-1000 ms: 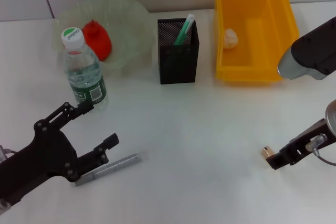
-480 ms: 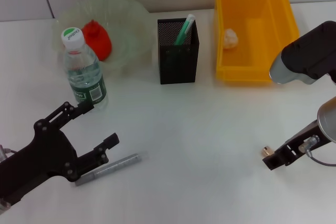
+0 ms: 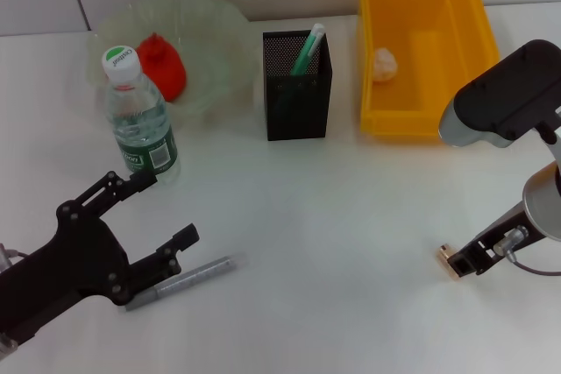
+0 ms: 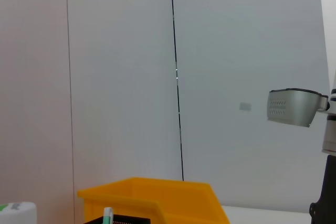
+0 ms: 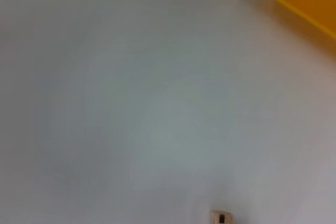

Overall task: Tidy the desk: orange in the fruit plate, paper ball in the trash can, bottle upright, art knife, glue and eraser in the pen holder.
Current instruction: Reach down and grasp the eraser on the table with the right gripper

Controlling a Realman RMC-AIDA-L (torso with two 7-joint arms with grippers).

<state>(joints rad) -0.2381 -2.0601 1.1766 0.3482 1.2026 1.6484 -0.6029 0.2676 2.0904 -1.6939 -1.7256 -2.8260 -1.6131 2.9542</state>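
Note:
My left gripper (image 3: 160, 213) stands open low over the table's front left. The grey art knife (image 3: 181, 281) lies flat just beside its nearer finger. The bottle (image 3: 139, 121) stands upright behind it. The orange (image 3: 163, 65) rests in the pale green fruit plate (image 3: 219, 32). The paper ball (image 3: 384, 63) lies inside the yellow trash can (image 3: 421, 120). The black mesh pen holder (image 3: 298, 98) holds a green glue stick (image 3: 307, 50). A small tan eraser (image 3: 450, 260) lies on the table at the tip of my right gripper (image 3: 473, 256). It also shows as the eraser (image 5: 221, 217) in the right wrist view.
The right arm's grey forearm (image 3: 504, 102) hangs over the table in front of the trash can. The left wrist view looks level across the table at the trash can (image 4: 152, 200), the back wall and the right arm (image 4: 294, 107).
The right arm's grey forearm has swung leftward and its black end has come down a little, close to the eraser. The left arm and the art knife have not moved.

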